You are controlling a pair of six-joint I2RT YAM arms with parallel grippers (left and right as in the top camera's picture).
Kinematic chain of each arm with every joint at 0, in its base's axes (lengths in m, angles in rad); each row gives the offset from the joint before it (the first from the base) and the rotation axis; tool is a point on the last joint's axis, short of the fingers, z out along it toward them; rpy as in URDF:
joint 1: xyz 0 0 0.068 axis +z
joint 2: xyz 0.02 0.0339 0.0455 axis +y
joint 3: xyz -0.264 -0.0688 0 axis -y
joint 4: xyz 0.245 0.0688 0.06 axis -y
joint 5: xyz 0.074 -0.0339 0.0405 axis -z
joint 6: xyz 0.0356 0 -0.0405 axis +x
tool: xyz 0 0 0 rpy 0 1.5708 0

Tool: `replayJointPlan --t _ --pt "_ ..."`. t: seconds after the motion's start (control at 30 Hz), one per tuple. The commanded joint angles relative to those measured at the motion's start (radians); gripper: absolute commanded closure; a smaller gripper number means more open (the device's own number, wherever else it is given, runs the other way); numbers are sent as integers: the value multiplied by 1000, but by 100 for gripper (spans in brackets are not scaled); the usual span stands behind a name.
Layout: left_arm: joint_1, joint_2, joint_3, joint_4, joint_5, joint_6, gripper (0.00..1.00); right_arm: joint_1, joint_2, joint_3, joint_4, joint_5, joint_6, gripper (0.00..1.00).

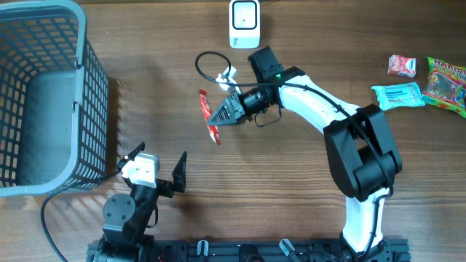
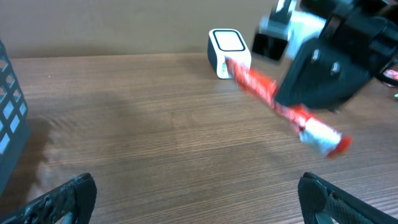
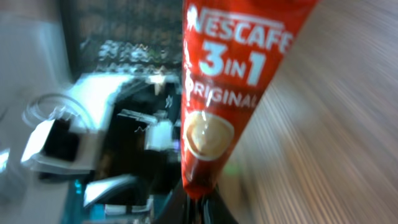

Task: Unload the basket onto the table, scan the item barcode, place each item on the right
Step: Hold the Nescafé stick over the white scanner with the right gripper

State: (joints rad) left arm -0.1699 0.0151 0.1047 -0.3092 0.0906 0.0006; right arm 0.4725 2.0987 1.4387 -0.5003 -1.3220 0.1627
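From overhead, the right gripper is clamped on a long red plastic coffee sachet over the wooden table, near the white box-shaped barcode scanner. The left gripper is spread wide and empty beside the grey mesh basket. The left wrist view shows the sachet tilted, raised in front of the scanner. The right wrist view shows its printed face, pinched near the middle.

A: Cut off by an edge?
B: Grey basket, left side, overhead. Green snack packet, right side. Left gripper, fingertips only.
A: Blurred?
B: Nescafé 3in1 sachet, left wrist view, print unreadable. Right wrist view, whole background.
A: Hidden?
B: Sachet's middle, inside the right gripper.
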Motion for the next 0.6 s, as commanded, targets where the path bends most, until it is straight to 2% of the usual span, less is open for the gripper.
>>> replayJointPlan --t 0.0,0.07,0.17,0.3,0.47,0.57 --pt "5 0 -10 3 -13 -13 0 5 18 18 192 -300 47 95" --pt "5 0 -10 3 -13 -13 0 5 18 18 294 -300 225 95" --pt "5 0 -10 3 -13 -13 0 5 18 18 420 -301 309 95" --pt "5 0 -10 3 -13 -13 0 6 18 18 578 -301 188 96" --pt "5 0 -10 3 -13 -13 0 10 18 18 729 -301 -59 95" --pt "5 0 -10 3 -13 -13 0 15 18 18 834 -301 -84 96"
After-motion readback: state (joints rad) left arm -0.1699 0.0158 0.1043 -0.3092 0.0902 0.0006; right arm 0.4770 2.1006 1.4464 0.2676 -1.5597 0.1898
